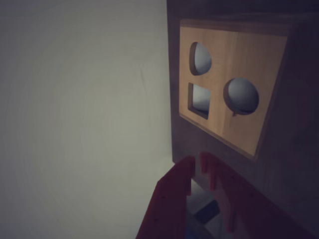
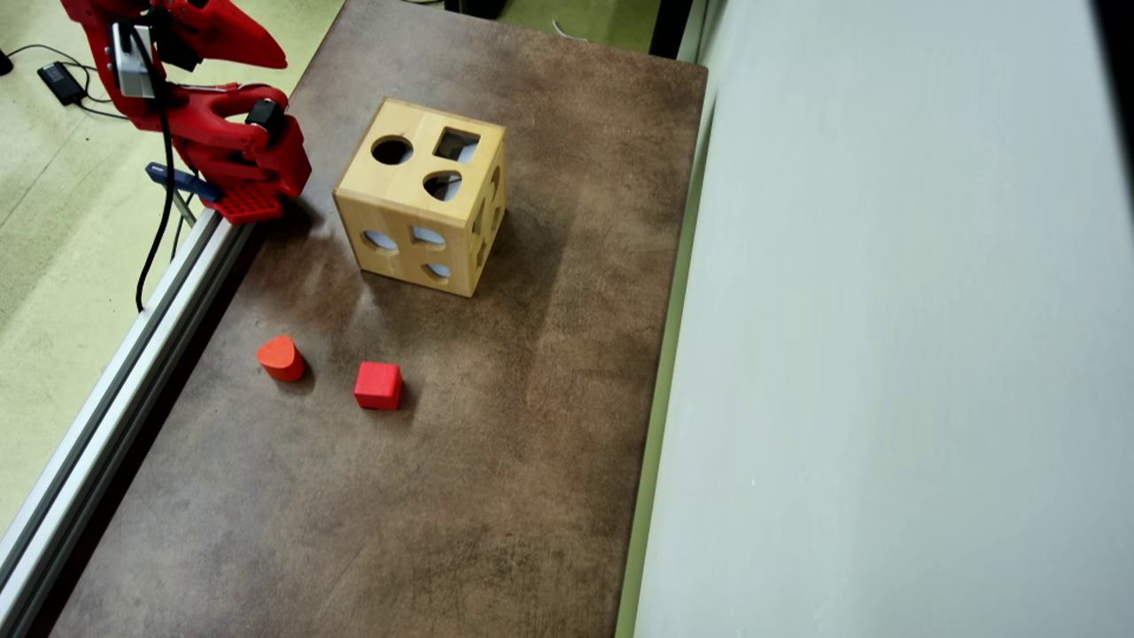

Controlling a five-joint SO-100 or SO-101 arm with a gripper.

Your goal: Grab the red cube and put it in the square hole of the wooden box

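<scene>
Nothing of the task is seen to be done yet. The red cube (image 2: pixel 378 385) is left lying on the counter (image 2: pixel 496 461), well apart from the box (image 2: pixel 421 197) and well apart from the tool. The tool (image 1: pixel 196 160) is seen in the wrist view with its tips nearly together, and nothing is held between them. In the overhead view the arm (image 2: pixel 208 115) is moving at the counter's top left corner, just beside the box. So the cube must still be reached, picked up, carried over and dropped in. The square hole (image 2: pixel 456 144) is found on top of the box, next to a round hole (image 2: pixel 392 150). A second red block (image 2: pixel 281 357), rounded on top, lies near the cube and could be grabbed by mistake. The box itself stands between the arm and part of the counter, so it may need to be passed around.
</scene>
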